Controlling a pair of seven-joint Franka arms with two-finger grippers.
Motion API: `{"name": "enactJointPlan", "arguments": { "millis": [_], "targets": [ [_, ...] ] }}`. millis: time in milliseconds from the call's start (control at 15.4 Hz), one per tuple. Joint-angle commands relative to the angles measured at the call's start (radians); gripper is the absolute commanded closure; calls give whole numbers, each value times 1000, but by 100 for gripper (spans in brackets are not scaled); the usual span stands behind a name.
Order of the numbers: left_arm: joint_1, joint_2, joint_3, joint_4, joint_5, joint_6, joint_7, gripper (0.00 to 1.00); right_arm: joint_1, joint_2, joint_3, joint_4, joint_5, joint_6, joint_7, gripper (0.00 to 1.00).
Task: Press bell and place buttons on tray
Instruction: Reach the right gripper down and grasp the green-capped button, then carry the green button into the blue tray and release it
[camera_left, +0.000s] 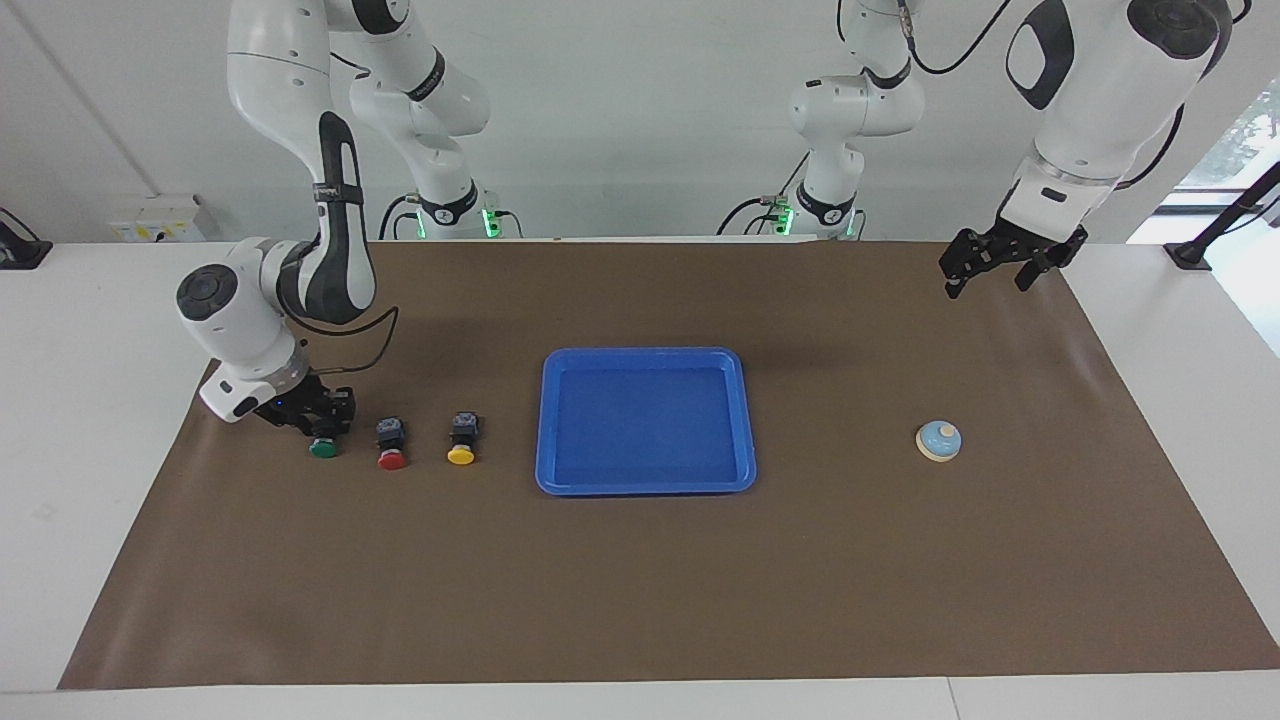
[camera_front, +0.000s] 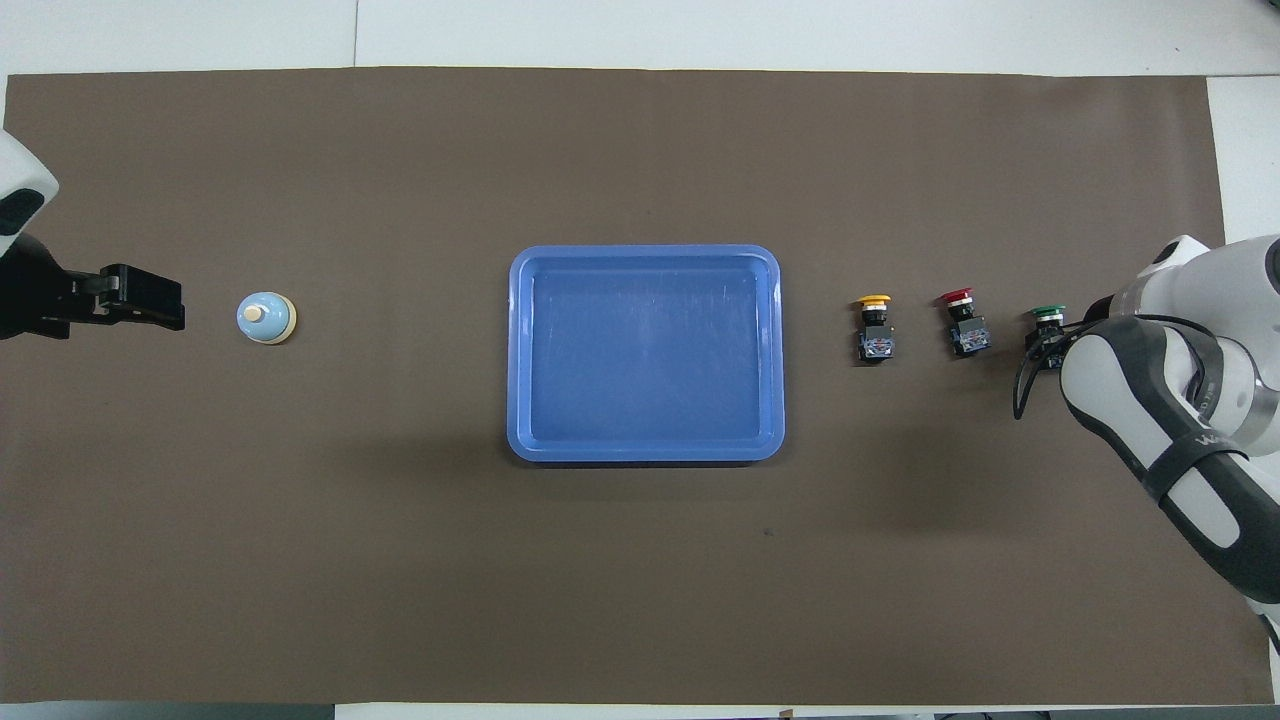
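The right gripper (camera_left: 318, 425) is down at the green button (camera_left: 323, 447), which lies near the edge at the right arm's end of the table. Its fingers sit at the button's black body, but whether they have closed on it cannot be told. For a good pickup the fingers should clamp the blocky body squarely, not the round cap, which could slip, and lift straight up so the red button (camera_left: 392, 444) just beside it is not knocked. The yellow button (camera_left: 461, 438) comes last in the row, toward the tray (camera_left: 546, 420) at the table's middle. The tray is bare, so no button is placed yet; a low release onto its floor should keep the button from rolling.

The bell (camera_left: 938, 441) stands alone toward the left arm's end. The left gripper (camera_left: 1002, 262) hangs in the air over the left arm's end of the table, fingers apart, waiting.

No brand or label can be read on anything.
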Motion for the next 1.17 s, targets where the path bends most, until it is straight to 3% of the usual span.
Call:
{"name": "enactJointPlan", "arguments": {
  "millis": [0, 195, 391, 651, 781, 1107],
  "targets": [
    [-11, -19, 2, -16, -9, 13, 4, 0, -3, -19, 11, 15, 12, -17, -9, 100],
    [-5, -21, 4, -17, -9, 5, 1, 0, 57, -56, 23, 131, 13, -187, 64, 100],
    [4, -21, 8, -17, -9, 4, 1, 0, 199, -76, 31, 194, 13, -311, 290, 100],
    [-2, -21, 8, -17, -9, 4, 1, 0, 475, -62, 31, 243, 15, -315, 662, 100],
    [1, -21, 7, -17, -9, 8, 3, 0, 578, -9, 31, 306, 16, -341, 783, 100],
    [6, -21, 8, -17, -9, 4, 1, 0, 660, 87, 33, 317, 16, -281, 845, 100]
  ]
}}
